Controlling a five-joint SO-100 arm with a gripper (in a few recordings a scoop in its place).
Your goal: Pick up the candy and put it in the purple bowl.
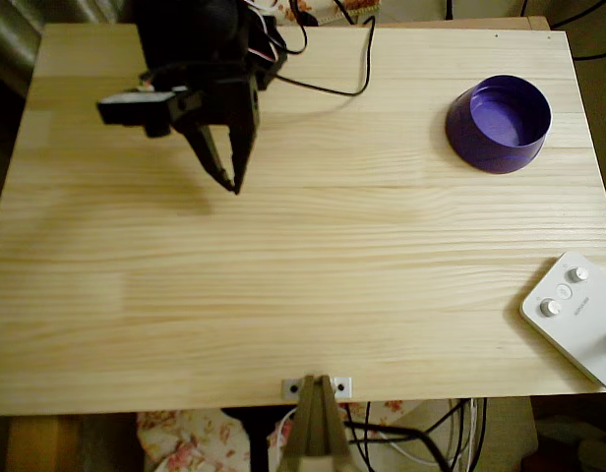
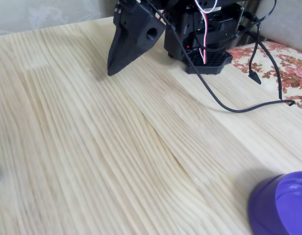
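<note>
While the overhead view shows the whole purple bowl (image 1: 499, 123) far right, the gripper (image 1: 230, 179) hangs with fingers nearly closed, empty, over the worktop (image 1: 303, 285); white remote (image 1: 578, 315) at the edge.

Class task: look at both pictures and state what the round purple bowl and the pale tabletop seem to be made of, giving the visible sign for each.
The round purple bowl looks like moulded plastic: uniform colour, smooth sloped walls, a mostly matte finish with a soft sheen inside. The pale tabletop appears to be light wood, probably pine: long grain lines and joined board strips show in both views, with a smooth, low-gloss surface.
</note>
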